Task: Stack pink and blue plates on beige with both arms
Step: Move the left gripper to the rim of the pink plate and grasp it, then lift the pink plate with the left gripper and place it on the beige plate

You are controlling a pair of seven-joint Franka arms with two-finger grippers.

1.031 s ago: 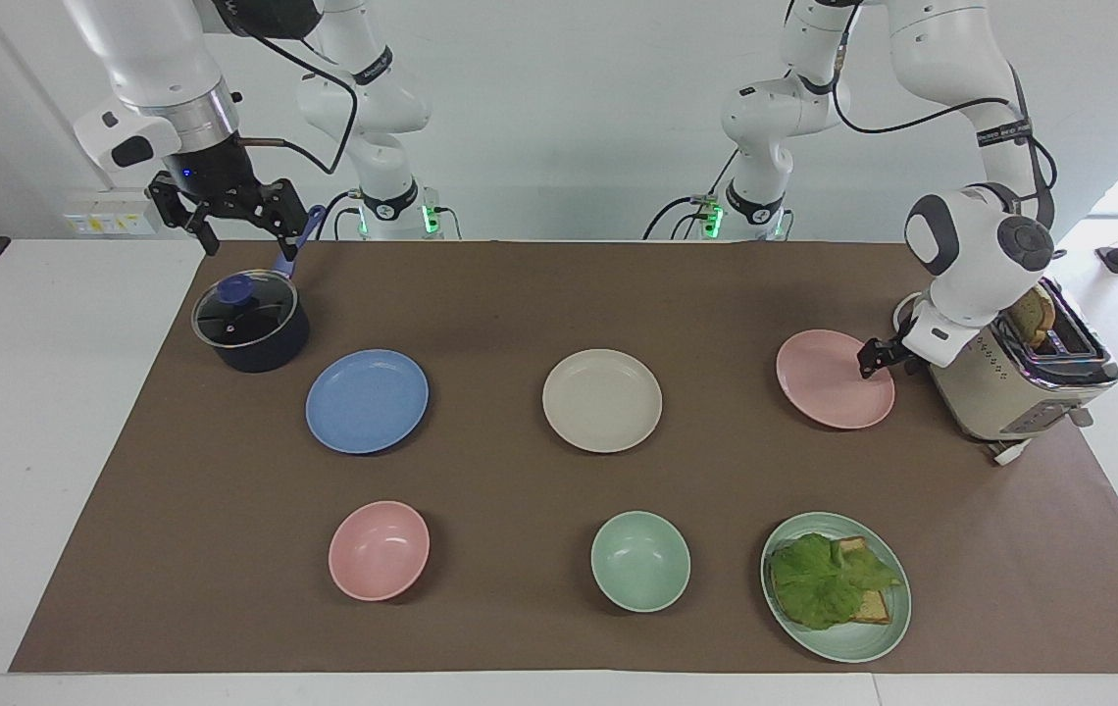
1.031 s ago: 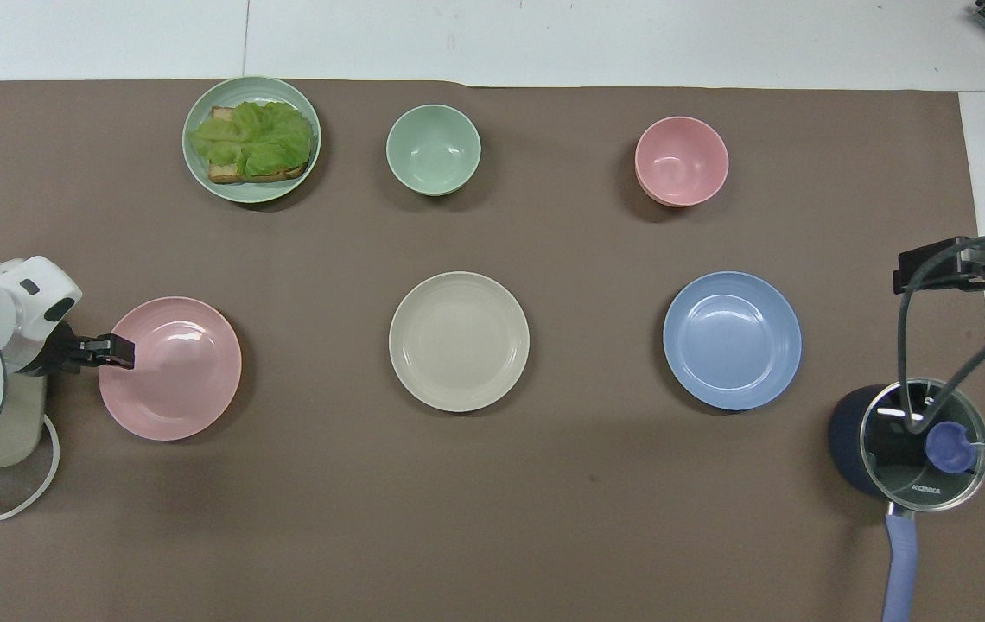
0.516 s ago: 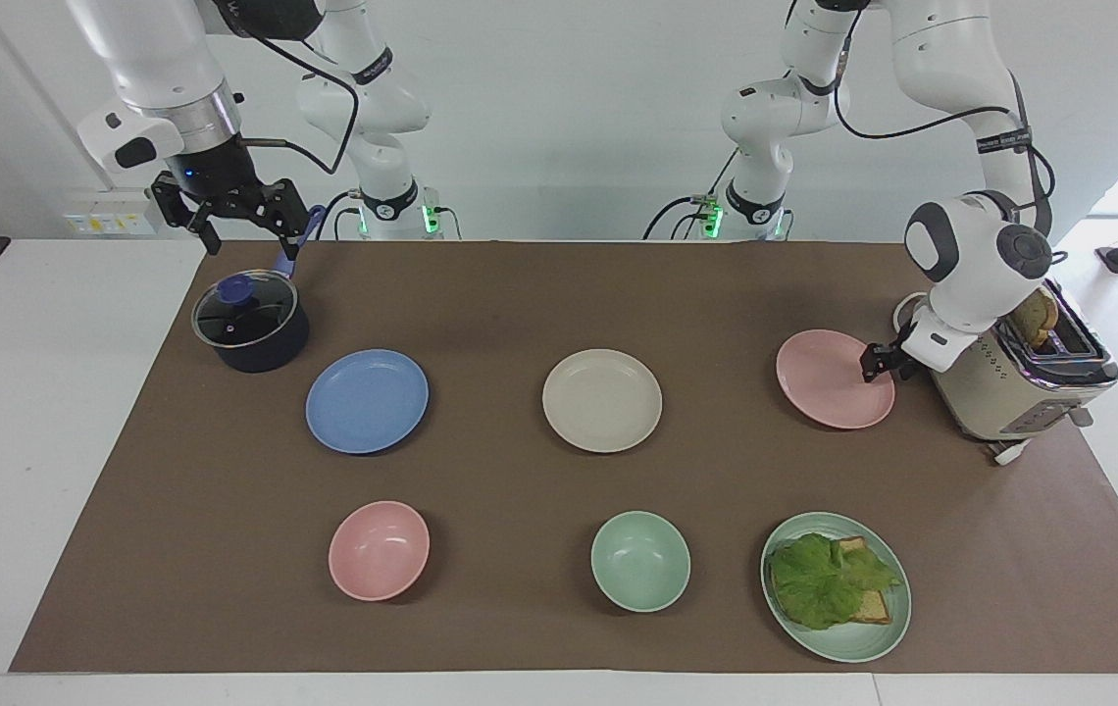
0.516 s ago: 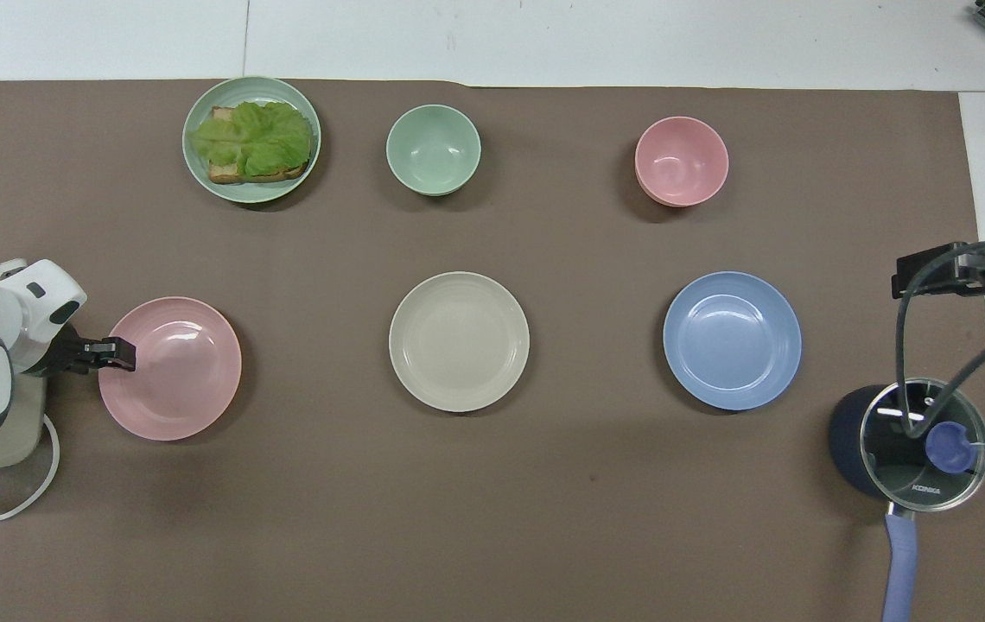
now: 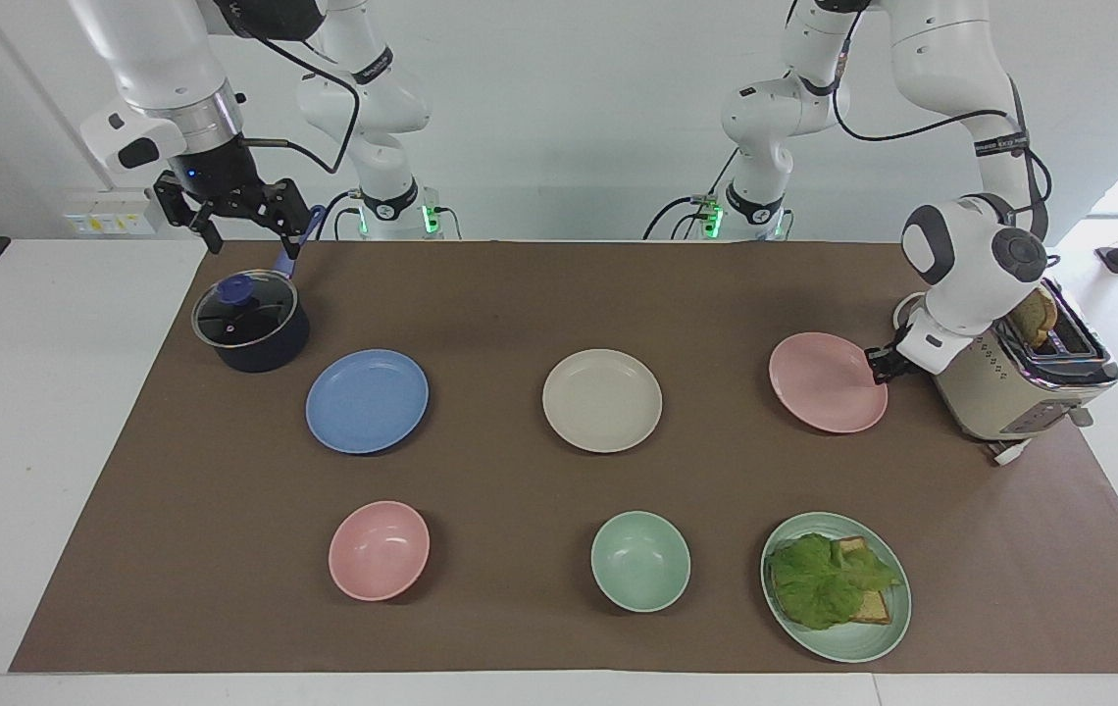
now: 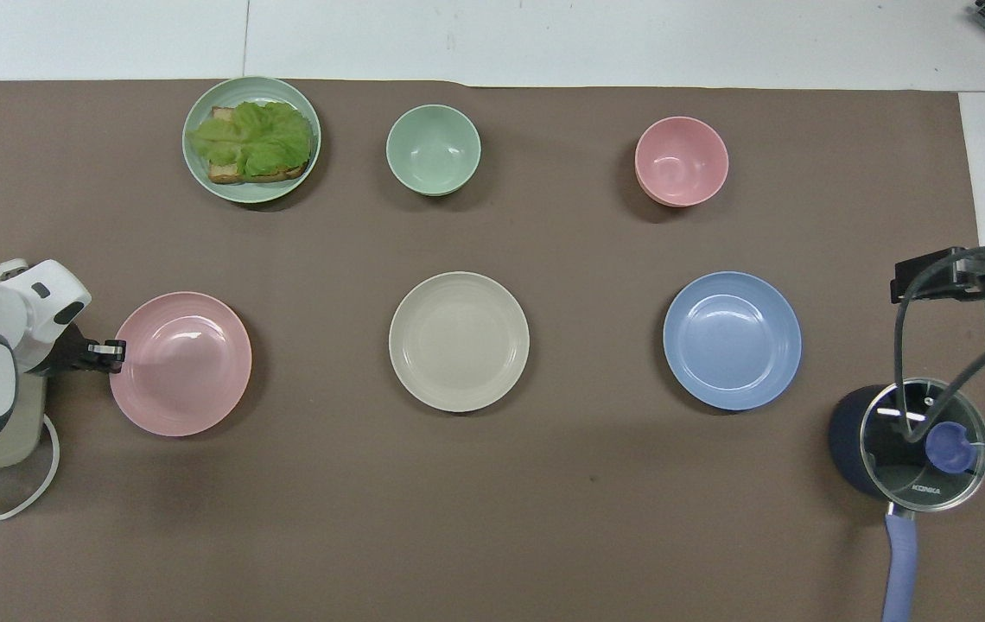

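The pale pink plate (image 5: 824, 382) (image 6: 183, 364) lies at the left arm's end of the table, beside the toaster. My left gripper (image 5: 881, 365) (image 6: 115, 352) is shut on its rim at the toaster side. The beige plate (image 5: 602, 400) (image 6: 459, 341) sits in the middle of the brown mat. The blue plate (image 5: 367, 401) (image 6: 732, 339) lies toward the right arm's end. My right gripper (image 5: 230, 218) (image 6: 946, 275) hangs open in the air over the mat's edge by the pot, holding nothing.
A dark pot with a glass lid (image 5: 250, 324) stands beside the blue plate. A cream toaster (image 5: 1020, 382) stands by the pink plate. Farther from the robots are a pink bowl (image 5: 379, 550), a green bowl (image 5: 639, 561) and a green plate (image 5: 848, 647) with lettuce and toast.
My left gripper has closed on the pink plate's rim, and the plate has shifted slightly toward the beige plate. The right gripper has barely moved.
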